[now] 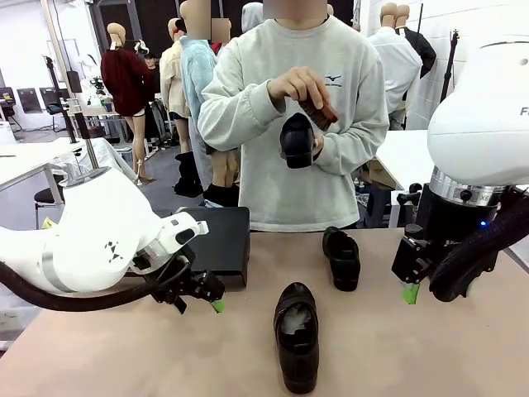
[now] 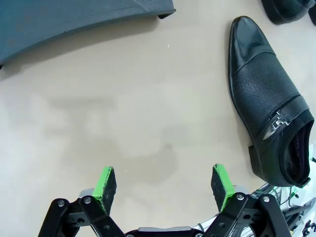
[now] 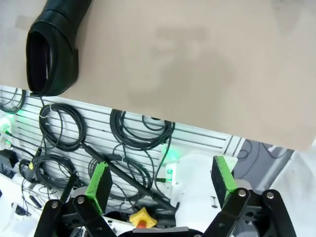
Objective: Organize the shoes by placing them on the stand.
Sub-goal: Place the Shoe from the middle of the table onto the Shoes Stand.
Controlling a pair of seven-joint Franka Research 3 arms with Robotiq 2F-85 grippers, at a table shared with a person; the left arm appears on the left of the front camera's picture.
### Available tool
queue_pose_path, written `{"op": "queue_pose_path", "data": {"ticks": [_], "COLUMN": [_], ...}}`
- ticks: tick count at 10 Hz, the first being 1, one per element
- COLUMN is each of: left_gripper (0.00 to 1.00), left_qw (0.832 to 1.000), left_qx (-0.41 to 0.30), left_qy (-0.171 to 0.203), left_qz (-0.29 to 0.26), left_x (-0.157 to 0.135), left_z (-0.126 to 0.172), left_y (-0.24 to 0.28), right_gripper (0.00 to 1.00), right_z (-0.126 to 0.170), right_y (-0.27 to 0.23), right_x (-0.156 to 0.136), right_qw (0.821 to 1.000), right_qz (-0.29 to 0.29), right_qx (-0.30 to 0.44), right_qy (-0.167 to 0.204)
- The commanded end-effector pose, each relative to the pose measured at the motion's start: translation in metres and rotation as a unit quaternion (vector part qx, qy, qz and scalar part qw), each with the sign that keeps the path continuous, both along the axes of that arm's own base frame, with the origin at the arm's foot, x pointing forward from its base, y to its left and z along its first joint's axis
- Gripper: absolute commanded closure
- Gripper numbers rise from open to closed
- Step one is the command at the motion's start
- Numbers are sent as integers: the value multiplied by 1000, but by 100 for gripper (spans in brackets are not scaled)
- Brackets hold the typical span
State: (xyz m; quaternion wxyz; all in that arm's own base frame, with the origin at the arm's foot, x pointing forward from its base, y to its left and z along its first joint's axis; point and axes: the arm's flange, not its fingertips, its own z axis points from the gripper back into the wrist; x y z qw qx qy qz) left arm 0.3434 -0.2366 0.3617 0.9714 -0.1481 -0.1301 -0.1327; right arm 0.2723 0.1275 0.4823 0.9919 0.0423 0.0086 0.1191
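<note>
I read the left gripper (image 1: 201, 296) as low over the table (image 1: 124, 356), just in front of the stand (image 1: 219, 240). Its green-padded fingers (image 2: 104, 183) are spread wide with bare tabletop between them. The right gripper (image 1: 411, 285) hangs above the table's right side, and its fingers (image 3: 223, 175) are also wide apart and hold nothing. Its wrist view looks past the table's near edge onto coiled cables (image 3: 59, 128). The stand sits left of centre at the table's far edge, and I see all the shoes apart from it. The near shoe (image 1: 296, 335) lies on the table at centre, between the two grippers, toe toward the person (image 1: 306, 182) and heel toward the robot. In the left wrist view it lies beside the open fingers without touching them. The far shoe (image 1: 341, 258) lies farther back, right of centre, near the table's far edge. The person holds the third shoe (image 1: 296, 139) at chest height in one hand. The other hand (image 1: 297, 87) holds a brush (image 1: 321, 112) just above it.
</note>
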Motion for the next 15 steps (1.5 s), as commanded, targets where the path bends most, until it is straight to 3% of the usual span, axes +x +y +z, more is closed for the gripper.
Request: {"op": "queue_pose_path", "data": {"ticks": [1, 3, 5, 8, 10, 12, 15], "left_gripper": [0, 0, 0, 0, 0, 0, 0], "left_qw": [999, 999, 999, 995, 987, 983, 985], "left_qx": [36, 50, 37, 31, 32, -8, -15], "left_qy": [23, 20, -22, 42, 87, 125, 116], "left_qz": [-7, 5, 12, 87, 135, 137, 128], "left_x": [-13, -32, -47, -54, -42, -29, -27], "left_z": [8, 28, 57, 53, 31, 12, 10], "left_y": [-10, -60, -95, -131, -139, -139, -148], "right_gripper": [0, 0, 0, 0, 0, 0, 0], "right_z": [0, 0, 0, 0, 0, 0, 0], "right_y": [3, 3, 3, 3, 3, 3, 3], "right_x": [-1, -1, -1, -1, -1, -1, -1], "right_qw": [1000, 1000, 1000, 1000, 1000, 1000, 1000], "right_qz": [-6, -6, -6, -6, -6, -6, -6], "right_qx": [6, 6, 6, 6, 6, 6, 6], "right_qy": [2, 2, 2, 2, 2, 2, 2]}}
